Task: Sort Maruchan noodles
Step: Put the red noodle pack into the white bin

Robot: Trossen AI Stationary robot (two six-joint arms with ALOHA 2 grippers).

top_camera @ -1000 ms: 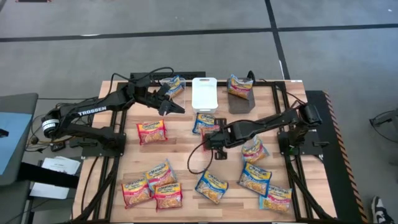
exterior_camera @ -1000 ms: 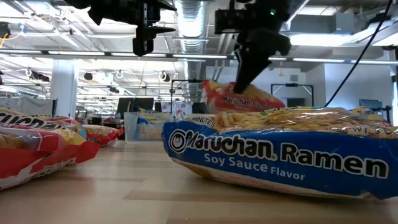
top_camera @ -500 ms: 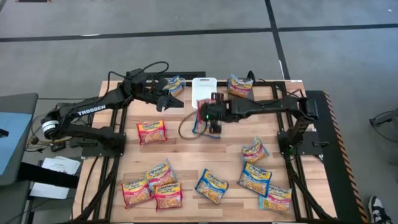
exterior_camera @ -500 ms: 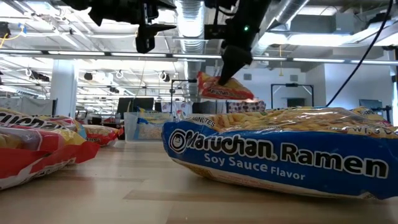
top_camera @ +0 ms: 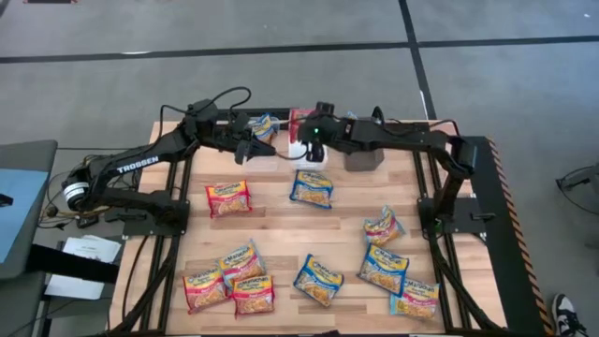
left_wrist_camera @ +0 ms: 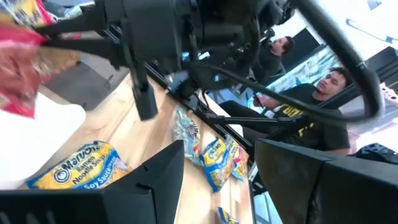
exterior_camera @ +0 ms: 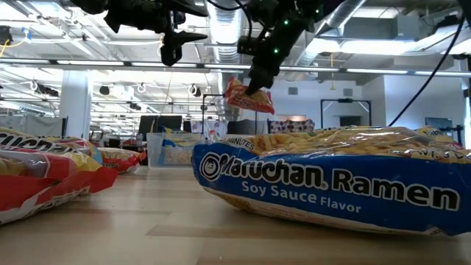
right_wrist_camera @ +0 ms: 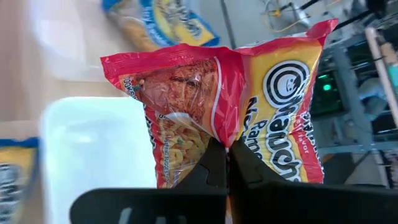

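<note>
My right gripper (right_wrist_camera: 227, 163) is clamped on a red Maruchan ramen packet (right_wrist_camera: 217, 102), hanging with its long axis tilted, above the white bin (right_wrist_camera: 93, 155) at the high view's top centre. My left gripper (top_camera: 245, 150) waits beside, fingers apart.

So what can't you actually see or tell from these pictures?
- White bin: in the high view the right gripper and its red packet cover most of it.
- Red packet's flavour wording: crumpled in the right wrist view, tiny in the low view.
- Clear bin's contents: the left gripper overlaps it from above.
</note>
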